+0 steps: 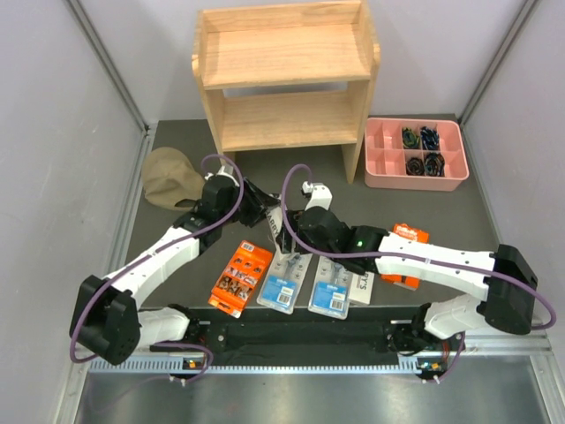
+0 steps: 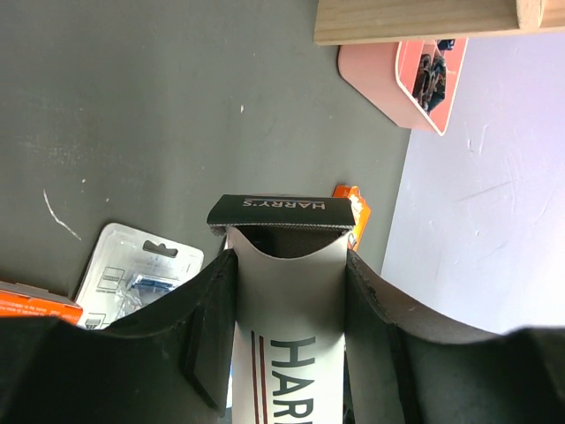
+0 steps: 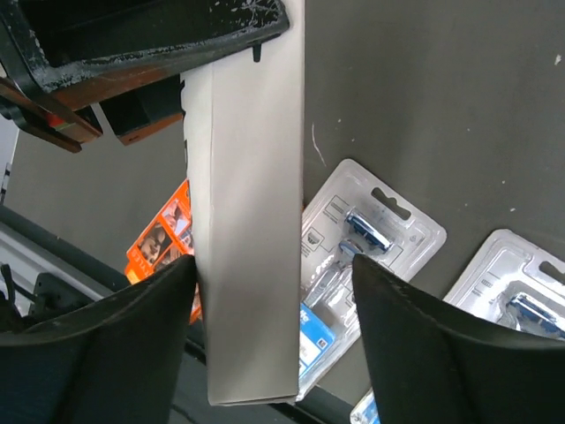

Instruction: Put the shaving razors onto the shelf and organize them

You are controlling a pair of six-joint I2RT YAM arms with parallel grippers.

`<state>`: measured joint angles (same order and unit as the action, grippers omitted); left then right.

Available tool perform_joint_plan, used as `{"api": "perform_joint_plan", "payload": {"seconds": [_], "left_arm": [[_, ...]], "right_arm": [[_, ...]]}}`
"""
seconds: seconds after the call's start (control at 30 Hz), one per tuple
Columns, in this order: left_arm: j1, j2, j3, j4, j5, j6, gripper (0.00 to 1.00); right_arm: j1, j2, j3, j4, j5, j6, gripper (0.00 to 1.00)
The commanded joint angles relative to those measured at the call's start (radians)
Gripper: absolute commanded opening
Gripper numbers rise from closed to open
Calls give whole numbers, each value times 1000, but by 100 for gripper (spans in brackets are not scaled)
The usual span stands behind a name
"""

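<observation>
Beneath your jaws, on worktop [image 3: 441, 88]: blister pack [image 3: 371, 230], orange pack [image 3: 161, 237]. Left jaws: clamped on white HARRY'S box [image 2: 287, 353], dark end flap ajar. Right jaws: parted, straddling it.

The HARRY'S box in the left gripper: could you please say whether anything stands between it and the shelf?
Nothing visible does: only bare table lies between the HARRY'S box and the shelf; the pink tray sits aside.

White shells on the links of left arm [image 1: 168, 252] and right arm [image 1: 433, 263], bulky black housings at the joints. Purple cable [image 1: 216, 156] looped along each. Tiny green light [image 1: 359, 240] near the right wrist. Matte black fingers [image 2: 132, 353] on the left gripper [image 2: 290, 265].
</observation>
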<state>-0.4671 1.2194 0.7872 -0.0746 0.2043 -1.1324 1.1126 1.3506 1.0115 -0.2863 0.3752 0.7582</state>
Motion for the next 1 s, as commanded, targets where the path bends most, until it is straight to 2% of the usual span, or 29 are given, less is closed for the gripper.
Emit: {"api": "perform_joint_plan", "payload": {"seconds": [0.0,0.03,0.07,0.17,0.23,0.27,0.4,0.53,0.7,0.83,0.97], "left_arm": [[15,-46,3,65,20,-9,47],[16,-49,1,64,20,-4,48],[19,-54,1,65,21,-1,49],[24,-61,6,67,33,22,55],[25,-63,14,58,40,58,62],[25,-64,18,44,40,77,78],[27,-83,87,-100,-29,172,98],[28,-156,112,-181,-83,285,99],[27,-251,60,-177,-71,350,99],[28,-340,-47,-119,-22,356,99],[28,-409,-150,31,70,347,99]], "right_arm": [[15,12,52,45,-22,12,64],[13,13,52,47,-27,12,61],[13,13,52,45,-35,12,52],[13,10,52,42,-44,12,40],[13,5,52,42,-47,12,38],[13,4,52,39,-41,13,38],[13,-16,52,39,-51,18,38],[6,-19,52,53,-80,20,38],[-63,-36,-11,151,-189,50,38],[-137,-77,-86,324,-338,82,38],[-181,-110,-140,412,-424,95,38]]}}
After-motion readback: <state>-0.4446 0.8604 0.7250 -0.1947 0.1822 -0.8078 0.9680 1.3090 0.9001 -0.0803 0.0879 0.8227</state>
